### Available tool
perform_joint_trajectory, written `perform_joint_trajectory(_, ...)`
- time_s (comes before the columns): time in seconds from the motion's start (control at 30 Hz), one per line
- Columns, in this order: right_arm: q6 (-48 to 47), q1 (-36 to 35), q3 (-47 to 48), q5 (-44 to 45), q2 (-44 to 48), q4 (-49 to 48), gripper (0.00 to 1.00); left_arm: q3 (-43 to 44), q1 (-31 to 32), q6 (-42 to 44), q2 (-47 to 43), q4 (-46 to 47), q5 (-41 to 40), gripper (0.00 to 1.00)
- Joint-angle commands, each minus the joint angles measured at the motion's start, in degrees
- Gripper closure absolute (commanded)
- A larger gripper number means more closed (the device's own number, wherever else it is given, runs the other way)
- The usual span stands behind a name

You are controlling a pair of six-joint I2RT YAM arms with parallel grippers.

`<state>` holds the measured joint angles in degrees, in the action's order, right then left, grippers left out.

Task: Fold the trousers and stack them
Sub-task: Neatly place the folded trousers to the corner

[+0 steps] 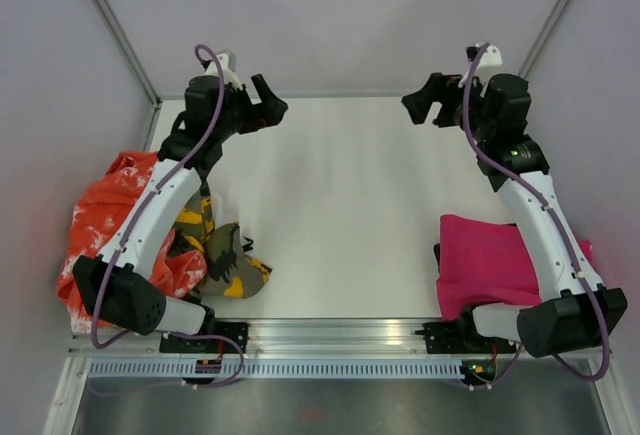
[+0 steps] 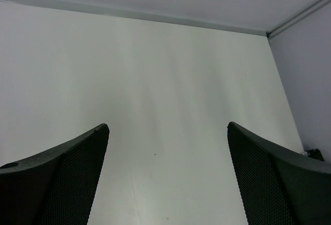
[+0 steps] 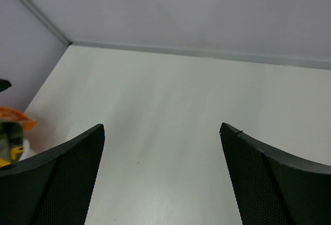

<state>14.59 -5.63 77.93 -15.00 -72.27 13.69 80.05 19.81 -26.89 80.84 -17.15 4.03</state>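
Observation:
A folded magenta-pink pair of trousers (image 1: 487, 260) lies at the near right of the table, partly under my right arm. An orange-white mottled pair (image 1: 105, 217) and an olive-yellow camouflage pair (image 1: 226, 260) lie heaped at the near left, partly under my left arm. The heap's edge shows at the left of the right wrist view (image 3: 11, 132). My left gripper (image 1: 268, 105) is open and empty over the far left of the table. My right gripper (image 1: 424, 101) is open and empty over the far right. Both wrist views show wide-apart fingers (image 2: 72, 173) (image 3: 269, 178) above bare table. Black cloth shows from under the magenta-pink pair.
Pale walls close the table at the back and both sides, with metal corner posts (image 1: 115, 25). A metal rail (image 1: 330, 340) runs along the near edge between the arm bases. The white table (image 1: 340, 205) spreads between the two cloth piles.

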Motion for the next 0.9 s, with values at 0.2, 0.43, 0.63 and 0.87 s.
perform_joint_trajectory(0.2, 4.7, -4.6, -4.2, -6.8, 0.5, -6.0, 0.02, -0.1, -4.6, 13.5, -12.3, -13.4, -1.2, 0.00)
perform_joint_trajectory(0.43, 3.9, -4.6, -16.8, 2.7, 12.6, -5.9, 0.02, -12.3, -4.6, 12.9, -30.0, -14.2, -0.5, 0.00)
perform_joint_trajectory(0.63, 1.7, -4.7, -21.0, 0.3, 22.9, -3.9, 0.02, -19.8, -4.6, 15.2, -45.6, -14.8, -8.1, 0.00)
perform_joint_trajectory(0.87, 1.3, -4.6, -22.1, 8.9, 32.9, 0.7, 0.02, -11.6, -4.6, 16.2, -49.7, -23.0, -15.3, 0.00)
